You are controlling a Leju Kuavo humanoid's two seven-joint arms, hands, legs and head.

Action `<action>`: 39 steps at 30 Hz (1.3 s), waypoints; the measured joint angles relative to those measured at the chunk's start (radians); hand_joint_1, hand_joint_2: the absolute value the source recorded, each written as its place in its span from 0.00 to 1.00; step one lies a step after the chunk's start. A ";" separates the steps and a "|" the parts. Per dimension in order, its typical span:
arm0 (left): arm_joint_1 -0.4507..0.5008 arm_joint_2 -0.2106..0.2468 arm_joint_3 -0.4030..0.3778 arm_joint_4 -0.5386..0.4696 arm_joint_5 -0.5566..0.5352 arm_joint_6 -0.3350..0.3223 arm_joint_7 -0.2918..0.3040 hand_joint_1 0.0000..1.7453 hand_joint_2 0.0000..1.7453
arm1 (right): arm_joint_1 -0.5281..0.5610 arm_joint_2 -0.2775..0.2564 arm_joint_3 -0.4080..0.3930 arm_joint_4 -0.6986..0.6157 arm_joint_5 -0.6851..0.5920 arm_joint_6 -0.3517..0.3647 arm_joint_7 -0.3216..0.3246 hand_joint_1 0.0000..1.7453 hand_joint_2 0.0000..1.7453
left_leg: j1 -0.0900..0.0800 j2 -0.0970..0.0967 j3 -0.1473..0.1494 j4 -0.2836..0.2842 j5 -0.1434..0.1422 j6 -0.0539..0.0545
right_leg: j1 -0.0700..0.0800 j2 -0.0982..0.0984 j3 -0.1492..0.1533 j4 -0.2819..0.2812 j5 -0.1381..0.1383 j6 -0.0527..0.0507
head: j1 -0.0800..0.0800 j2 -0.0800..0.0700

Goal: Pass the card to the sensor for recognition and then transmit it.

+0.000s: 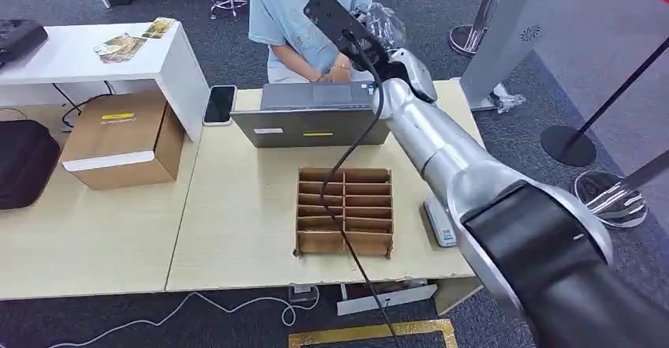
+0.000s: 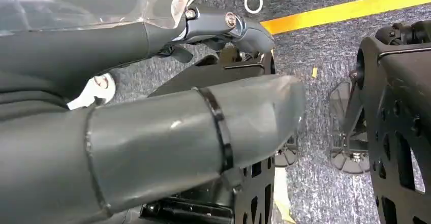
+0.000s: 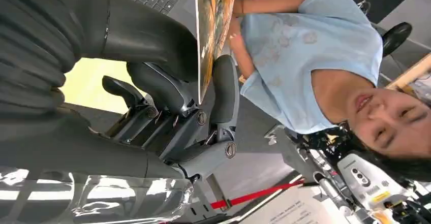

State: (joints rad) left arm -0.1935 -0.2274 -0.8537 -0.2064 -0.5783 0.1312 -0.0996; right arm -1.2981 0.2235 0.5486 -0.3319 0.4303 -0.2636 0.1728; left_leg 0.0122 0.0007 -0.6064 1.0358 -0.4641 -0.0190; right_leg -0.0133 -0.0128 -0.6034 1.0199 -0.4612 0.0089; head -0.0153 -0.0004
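At twelve o'clock over the laptop (image 1: pixel 315 95), the right hand (image 3: pixel 203 97) pinches the card (image 3: pixel 213 26) by one edge; thin, stiff, light, probably slippery. The left hand (image 2: pixel 193 82) hangs, fingers apart, holding nothing.

Card (image 3: pixel 213 31): thin, glossy printed face, like coated paper.
Right hand (image 3: pixel 167 97): matt grey plastic fingers, ribbed cover, shiny clear film at the wrist.
Right arm (image 1: pixel 442 147): you see smooth brushed silver metal.
Divider box (image 1: pixel 345 210): raw brown cardboard, matt.
Table (image 1: pixel 237 222): pale wood-look top, smooth.
Floor (image 2: pixel 325 46): rough grey carpet.
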 joint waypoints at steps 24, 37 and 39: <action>0.010 0.000 0.035 0.000 0.030 0.000 0.011 0.00 0.00 | 0.000 -0.019 0.000 0.007 0.008 0.000 0.003 1.00 1.00 | 0.000 0.000 0.000 0.000 0.000 0.000 | 0.000 0.000 0.000 0.000 0.000 0.000 | 0.000 0.000; 0.017 0.000 0.063 0.001 0.040 0.000 0.012 0.00 0.00 | 0.001 -0.024 0.000 0.010 0.029 0.009 0.014 0.00 1.00 | 0.000 0.000 0.000 0.000 0.000 0.000 | 0.000 0.000 0.000 0.000 0.000 0.000 | 0.000 0.000; 0.017 0.000 0.063 0.001 0.038 0.000 0.012 0.00 0.00 | 0.001 -0.024 0.000 0.012 0.032 0.014 0.016 0.00 1.00 | 0.000 0.000 0.000 0.000 0.000 0.000 | 0.000 0.000 0.000 0.000 0.000 0.000 | 0.000 0.000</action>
State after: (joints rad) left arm -0.1761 -0.2270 -0.7908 -0.2052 -0.5406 0.1312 -0.0874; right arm -1.2971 0.1995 0.5486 -0.3197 0.4620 -0.2491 0.1888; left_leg 0.0122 0.0007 -0.6064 1.0359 -0.4641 -0.0190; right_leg -0.0133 -0.0127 -0.6034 1.0198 -0.4612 0.0089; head -0.0153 -0.0004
